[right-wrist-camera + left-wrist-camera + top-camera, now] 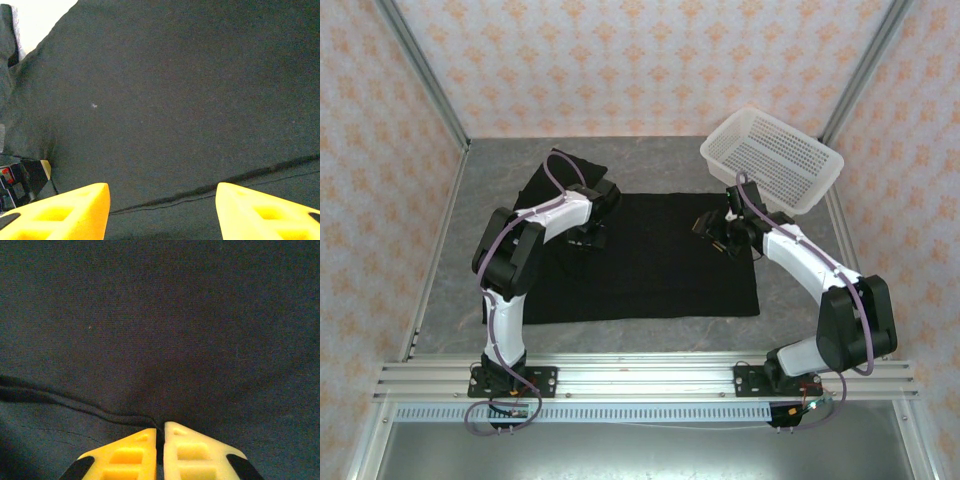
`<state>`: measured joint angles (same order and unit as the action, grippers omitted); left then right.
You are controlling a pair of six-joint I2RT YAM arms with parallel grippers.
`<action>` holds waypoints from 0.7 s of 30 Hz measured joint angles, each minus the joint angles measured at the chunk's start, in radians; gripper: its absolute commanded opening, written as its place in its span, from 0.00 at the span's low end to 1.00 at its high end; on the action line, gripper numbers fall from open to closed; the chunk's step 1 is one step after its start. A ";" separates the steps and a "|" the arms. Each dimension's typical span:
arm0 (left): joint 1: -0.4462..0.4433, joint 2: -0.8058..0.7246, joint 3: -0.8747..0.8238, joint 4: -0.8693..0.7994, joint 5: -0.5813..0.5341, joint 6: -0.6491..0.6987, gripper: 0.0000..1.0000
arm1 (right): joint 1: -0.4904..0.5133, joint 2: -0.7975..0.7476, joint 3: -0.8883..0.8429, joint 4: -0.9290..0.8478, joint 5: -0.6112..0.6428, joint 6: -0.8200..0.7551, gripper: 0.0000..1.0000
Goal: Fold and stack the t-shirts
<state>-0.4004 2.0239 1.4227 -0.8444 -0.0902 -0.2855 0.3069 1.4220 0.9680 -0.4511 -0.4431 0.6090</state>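
The black t-shirt (650,265) lies spread flat on the grey table with its plain side up; no print shows. My left gripper (588,240) is down on the shirt's left part. In the left wrist view its yellow fingertips (161,427) are shut together on a raised fold of the black cloth (160,330), whose ridge runs into the gap. My right gripper (708,228) hovers low over the shirt's right part. In the right wrist view it (162,192) stands wide open over the cloth (175,100), with a hem seam (200,190) running between the fingers.
A white perforated basket (772,160) sits tilted at the back right, just beyond the right arm. One sleeve of the shirt (565,170) sticks out toward the back left. Bare grey table (790,290) borders the shirt on the right and front.
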 measured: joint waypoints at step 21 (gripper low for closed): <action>0.001 -0.026 0.000 -0.006 -0.025 0.000 0.17 | 0.000 -0.006 -0.023 0.005 -0.005 0.015 0.58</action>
<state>-0.3992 1.9976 1.4227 -0.8505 -0.1150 -0.2855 0.3069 1.4158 0.9455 -0.4461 -0.4480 0.6243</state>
